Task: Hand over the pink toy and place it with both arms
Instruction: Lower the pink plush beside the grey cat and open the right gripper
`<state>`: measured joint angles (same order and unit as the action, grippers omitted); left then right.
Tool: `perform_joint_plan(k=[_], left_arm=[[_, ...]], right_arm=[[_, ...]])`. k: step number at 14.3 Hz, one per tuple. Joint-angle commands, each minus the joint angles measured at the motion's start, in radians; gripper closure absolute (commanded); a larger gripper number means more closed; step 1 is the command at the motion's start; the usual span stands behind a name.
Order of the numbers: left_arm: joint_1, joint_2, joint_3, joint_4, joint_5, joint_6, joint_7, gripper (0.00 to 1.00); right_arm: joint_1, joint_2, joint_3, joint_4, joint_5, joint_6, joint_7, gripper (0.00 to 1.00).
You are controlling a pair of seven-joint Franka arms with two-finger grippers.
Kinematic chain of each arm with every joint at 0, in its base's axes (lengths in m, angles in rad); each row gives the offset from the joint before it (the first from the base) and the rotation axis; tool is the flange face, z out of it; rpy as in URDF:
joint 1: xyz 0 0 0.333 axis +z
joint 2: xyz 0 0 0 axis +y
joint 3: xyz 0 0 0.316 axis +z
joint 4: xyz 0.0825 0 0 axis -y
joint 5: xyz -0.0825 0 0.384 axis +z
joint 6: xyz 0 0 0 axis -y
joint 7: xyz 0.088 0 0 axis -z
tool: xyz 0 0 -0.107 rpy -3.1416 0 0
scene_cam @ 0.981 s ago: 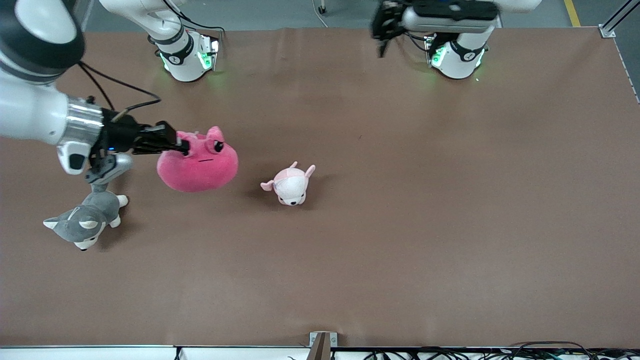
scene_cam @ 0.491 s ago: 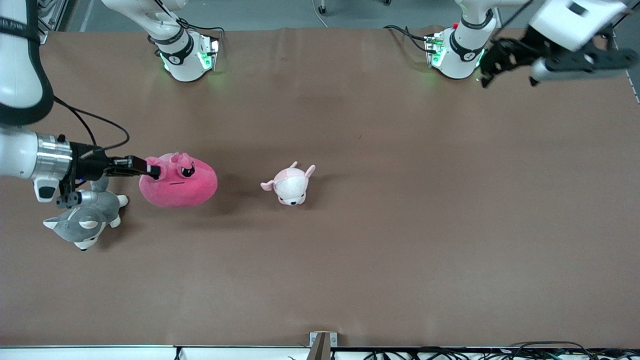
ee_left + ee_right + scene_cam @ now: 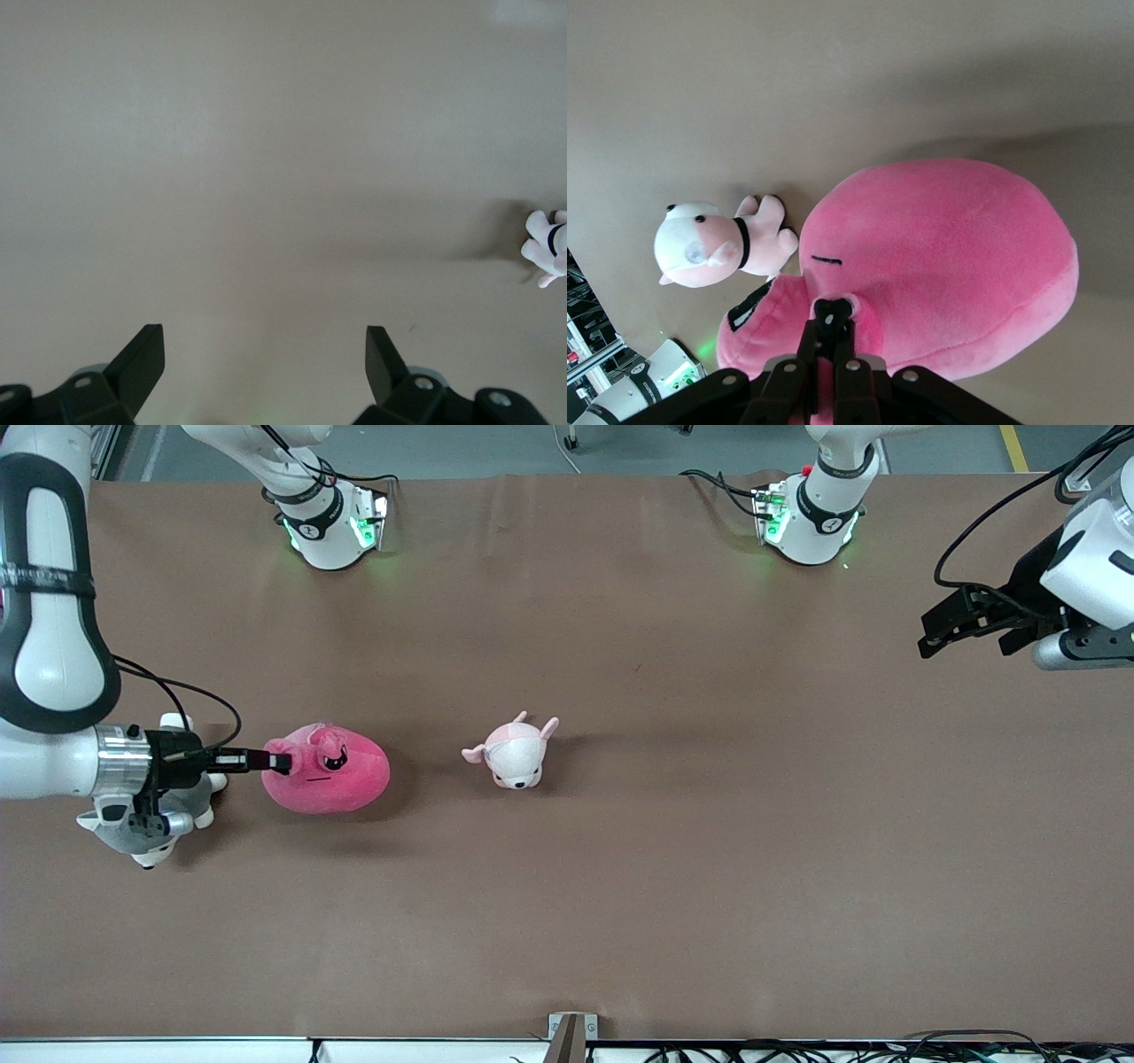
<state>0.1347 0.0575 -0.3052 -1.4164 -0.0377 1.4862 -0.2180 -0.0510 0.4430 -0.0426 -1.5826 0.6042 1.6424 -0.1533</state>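
Pinching a small fold of plush at the toy's upper face, your right gripper (image 3: 276,761) has its fingers closed on the pink toy (image 3: 330,771), with the arm reaching in high and angled steeply down from the right arm's end of the table (image 3: 620,886). The right wrist view shows why the hold is so narrow: the two fingertips (image 3: 831,312) meet on a raised bit of fabric near the mouth line, not around the round body, which is too wide for the jaws. The pink toy hangs from the gripper above the table, just beside the grey husky (image 3: 146,828) that lies partly under the right wrist, and well apart from the small pale plush (image 3: 514,753) toward the table's middle. Your left gripper (image 3: 941,627) waits up over the left arm's end of the table, its fingers spread wide and holding nothing, as the left wrist view confirms with bare table between them. Judged from this layout, the placing step is nearly done.
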Motion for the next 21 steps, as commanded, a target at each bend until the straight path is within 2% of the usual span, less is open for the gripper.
perform_joint_plan(k=[1, 7, 11, 13, 14, 15, 16, 19, 21], left_arm=[[0.003, -0.013, -0.011, 0.007, 0.022, 0.011, -0.009, 0.00], [0.034, -0.014, -0.009, 0.004, 0.013, 0.025, 0.008, 0.00], [0.040, -0.047, -0.008, -0.050, 0.013, 0.023, 0.009, 0.00], [0.075, -0.047, -0.009, -0.052, 0.013, 0.022, 0.053, 0.00], [0.091, -0.047, -0.009, -0.050, 0.013, 0.022, 0.104, 0.00], [0.123, -0.042, -0.009, -0.049, 0.009, 0.022, 0.126, 0.00], [0.137, -0.041, -0.009, -0.049, 0.003, 0.022, 0.127, 0.00], [0.148, -0.038, -0.009, -0.046, 0.001, 0.022, 0.131, 0.00], [0.145, -0.033, -0.003, -0.046, 0.002, 0.022, 0.132, 0.00]], right_arm=[[-0.026, 0.039, 0.018, 0.035, -0.001, -0.019, 0.005, 1.00], [-0.044, 0.075, 0.018, 0.026, 0.002, -0.032, 0.031, 1.00], [-0.049, 0.108, 0.018, 0.027, 0.006, -0.039, 0.024, 0.99], [-0.049, 0.118, 0.018, 0.027, 0.006, -0.041, 0.021, 0.98], [-0.049, 0.120, 0.018, 0.026, 0.005, -0.041, 0.029, 0.90], [-0.046, 0.121, 0.018, 0.027, 0.005, -0.041, 0.035, 0.62], [-0.041, 0.117, 0.018, 0.030, -0.006, -0.041, 0.070, 0.01], [-0.046, 0.063, 0.014, 0.053, -0.033, -0.041, 0.092, 0.00], [-0.041, 0.010, 0.015, 0.082, -0.156, -0.039, 0.098, 0.00]])
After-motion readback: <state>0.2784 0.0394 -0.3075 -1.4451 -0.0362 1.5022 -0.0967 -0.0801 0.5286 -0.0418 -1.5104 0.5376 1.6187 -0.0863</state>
